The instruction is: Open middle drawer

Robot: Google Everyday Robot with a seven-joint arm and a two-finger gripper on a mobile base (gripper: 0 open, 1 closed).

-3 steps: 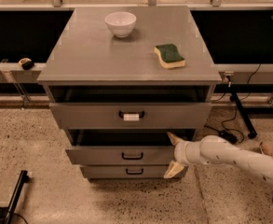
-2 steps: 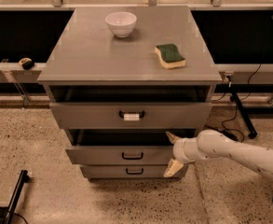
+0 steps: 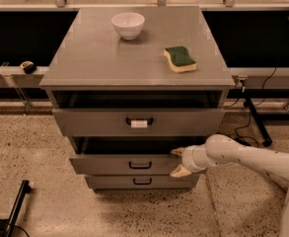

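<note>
Camera view: grey cabinet seen from the front and above, three drawer fronts stacked. The middle drawer point(image 3: 104, 164), with a plain black loop handle point(image 3: 140, 165), sits between the taller top drawer point(image 3: 90, 122) and the shortest bottom drawer point(image 3: 112, 182). It is pulled partway out, with a dark gap showing above its front. The top drawer is also slightly out and has a white tag point(image 3: 139, 124) on its handle.

Claw point(image 3: 177, 162) is at the right end of the middle drawer front, fingers spread, one tip at the upper edge and one at the lower edge; contact with the front cannot be told. White arm point(image 3: 247, 159) enters from the right, low over the speckled floor point(image 3: 40, 147).

Tabletop point(image 3: 94, 58): white bowl point(image 3: 128, 24) at far centre-left, green and yellow sponge point(image 3: 179, 59) to the right and nearer, well apart from the bowl
</note>
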